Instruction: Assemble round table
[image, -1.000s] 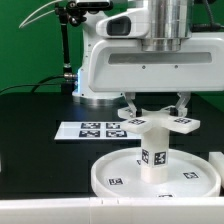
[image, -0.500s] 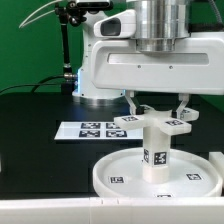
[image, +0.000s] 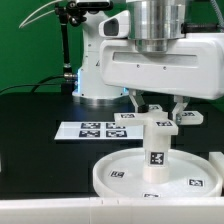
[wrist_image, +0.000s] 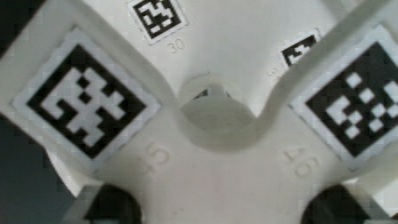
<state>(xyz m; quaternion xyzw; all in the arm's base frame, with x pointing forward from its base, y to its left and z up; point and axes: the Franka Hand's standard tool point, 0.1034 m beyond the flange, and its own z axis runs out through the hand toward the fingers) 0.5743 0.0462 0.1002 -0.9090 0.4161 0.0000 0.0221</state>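
The large rimmed round disc lies flat on the black table at the front. The short cylinder leg stands upright on its middle. The cross-shaped four-arm piece sits on top of the leg. My gripper hangs straight above it, with one finger on each side of the piece's hub. In the wrist view the cross-shaped piece fills the picture, its tagged arms spreading outward. My gripper has its dark pads pressed against both sides of the white hub, shut on it.
The marker board lies flat on the table behind the disc, toward the exterior view's left. The robot's base and a black stand with cables rise at the back. A white object shows at the right edge.
My gripper has turned about its vertical axis with the cross-shaped piece in it, so the arms point differently. The leg and hub sit in the same place as before.
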